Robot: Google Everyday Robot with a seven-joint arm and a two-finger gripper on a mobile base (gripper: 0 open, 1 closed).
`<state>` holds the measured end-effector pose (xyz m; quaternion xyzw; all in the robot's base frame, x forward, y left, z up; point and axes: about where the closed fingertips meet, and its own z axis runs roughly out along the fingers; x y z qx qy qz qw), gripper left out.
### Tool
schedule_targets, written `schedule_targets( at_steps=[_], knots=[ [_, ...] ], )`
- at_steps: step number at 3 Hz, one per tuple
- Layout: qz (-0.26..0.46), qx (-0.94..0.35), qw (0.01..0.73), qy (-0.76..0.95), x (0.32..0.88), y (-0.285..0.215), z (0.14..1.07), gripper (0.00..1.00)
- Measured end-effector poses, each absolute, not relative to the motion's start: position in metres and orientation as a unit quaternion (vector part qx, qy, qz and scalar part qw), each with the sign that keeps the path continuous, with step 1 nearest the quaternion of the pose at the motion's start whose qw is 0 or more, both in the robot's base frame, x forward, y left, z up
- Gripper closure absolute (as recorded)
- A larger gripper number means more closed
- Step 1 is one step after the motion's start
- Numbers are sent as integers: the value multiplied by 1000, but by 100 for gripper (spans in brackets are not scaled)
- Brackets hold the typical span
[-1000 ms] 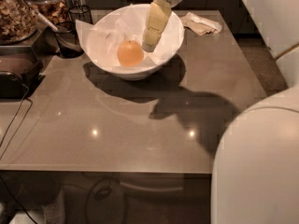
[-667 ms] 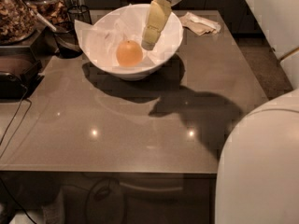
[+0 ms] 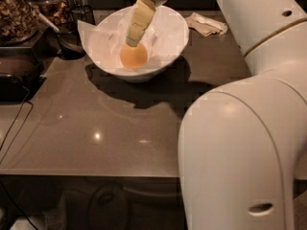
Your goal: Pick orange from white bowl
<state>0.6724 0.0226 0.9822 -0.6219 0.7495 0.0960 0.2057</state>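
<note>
The orange (image 3: 134, 57) lies inside the white bowl (image 3: 170, 42), left of its middle, on crumpled white paper. The bowl stands at the far side of the grey table (image 3: 96, 123). My gripper (image 3: 131, 42) comes down from the top edge into the bowl, tilted, with its tip right at the top of the orange. It hides the orange's upper edge. The orange still rests on the bowl's lining.
Dark glass jars (image 3: 17, 11) and a black appliance (image 3: 17, 78) stand at the far left, with a cable (image 3: 14, 128) trailing over the table's left edge. A crumpled napkin (image 3: 207, 24) lies right of the bowl. My white arm (image 3: 240, 128) fills the right foreground.
The gripper has moved left inside the bowl, from beside the orange to directly over it, its tip now at the fruit's top. The orange has not moved.
</note>
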Motion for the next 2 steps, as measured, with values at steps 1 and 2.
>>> schedule_targets(
  at_steps=[1, 2],
  knots=[
    [113, -606, 207, 760, 689, 30, 973, 5],
    [126, -592, 200, 770, 700, 36, 960, 10]
  ],
)
